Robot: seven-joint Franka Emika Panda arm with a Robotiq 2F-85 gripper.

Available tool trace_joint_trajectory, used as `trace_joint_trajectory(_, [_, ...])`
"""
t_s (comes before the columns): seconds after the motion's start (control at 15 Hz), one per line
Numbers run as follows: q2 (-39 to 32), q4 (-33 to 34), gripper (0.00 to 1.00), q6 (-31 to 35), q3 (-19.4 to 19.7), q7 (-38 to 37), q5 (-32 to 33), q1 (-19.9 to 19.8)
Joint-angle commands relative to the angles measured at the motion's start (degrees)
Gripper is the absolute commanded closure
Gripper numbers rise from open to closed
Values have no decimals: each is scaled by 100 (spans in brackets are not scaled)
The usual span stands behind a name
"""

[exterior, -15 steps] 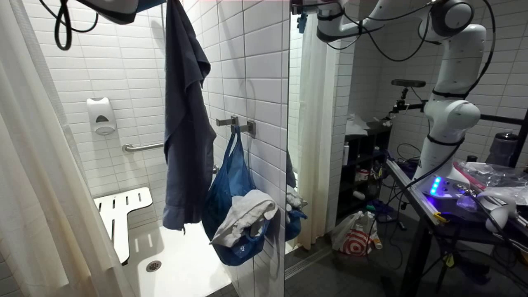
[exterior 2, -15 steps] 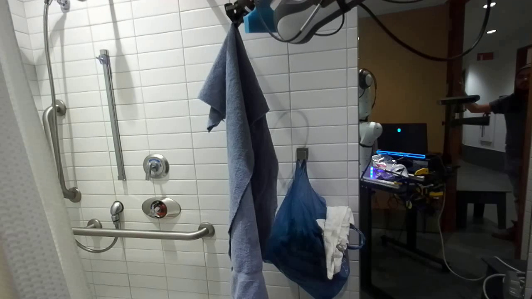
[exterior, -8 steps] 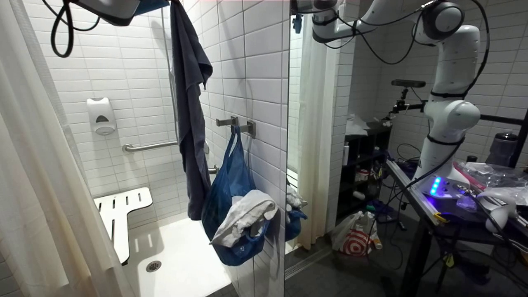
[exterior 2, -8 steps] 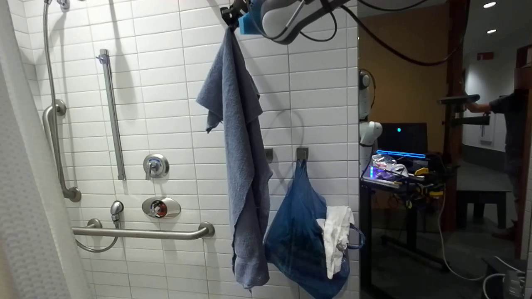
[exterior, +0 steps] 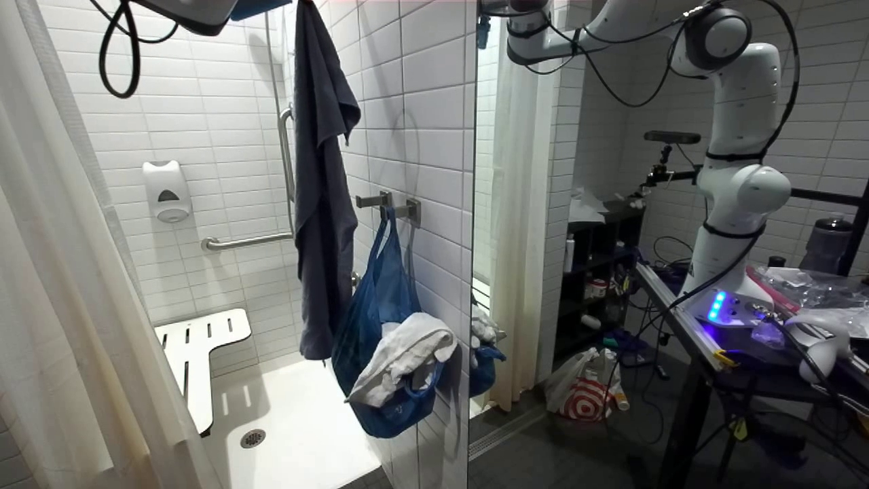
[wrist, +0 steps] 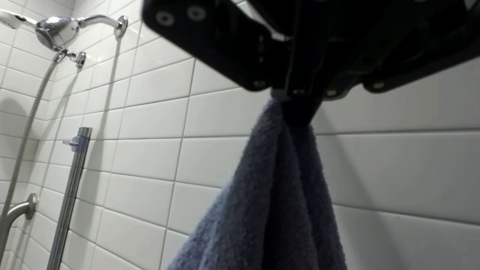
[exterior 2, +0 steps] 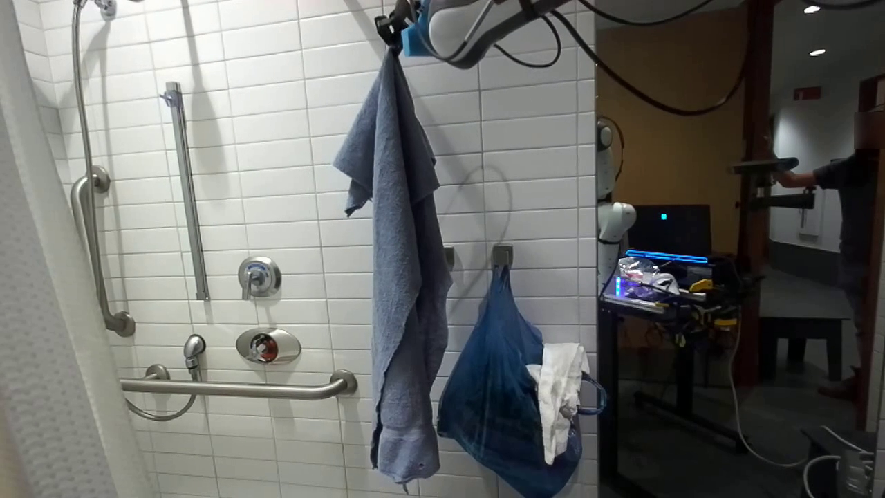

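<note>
My gripper (exterior 2: 393, 38) is shut on the top of a grey-blue towel (exterior 2: 408, 277) and holds it hanging in front of the tiled wall. In the wrist view the gripper (wrist: 296, 107) pinches the towel (wrist: 255, 217) into a bunch between its fingertips. The towel (exterior: 326, 204) also hangs in an exterior view, where the gripper is out of frame above. A wall hook (exterior: 370, 202) juts out to the right of the towel there; in an exterior view this hook (exterior 2: 449, 258) is partly covered by the towel. The towel's lower end hangs beside a blue bag (exterior 2: 491, 373).
The blue bag hangs from a second hook (exterior 2: 502, 254), with a white cloth (exterior 2: 559, 401) draped over it. A grab bar (exterior 2: 235, 389), a vertical rail (exterior 2: 187, 207), a shower seat (exterior: 204, 336) and curtains (exterior: 88, 272) stand around. A mirror (exterior: 519, 204) reflects the arm.
The towel has moved up slightly and shifted right in an exterior view, swinging as it goes. Its lower end now shows. One hook, covered before, is partly uncovered. My gripper stays shut on it.
</note>
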State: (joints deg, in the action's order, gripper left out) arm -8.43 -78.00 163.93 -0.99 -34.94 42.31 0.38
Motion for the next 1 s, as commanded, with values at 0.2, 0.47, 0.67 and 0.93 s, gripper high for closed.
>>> trace_joint_trajectory(0.2, [-306, 478, 100, -137, 5, 265, -319, -237])
trace_joint_trajectory(0.47, [-381, 533, 100, -143, -4, 268, -329, -349])
trace_joint_trajectory(0.67, [-368, 518, 100, -119, -6, 252, -279, -387])
trace_joint_trajectory(0.93, [-347, 511, 100, -77, 2, 232, -222, -389])
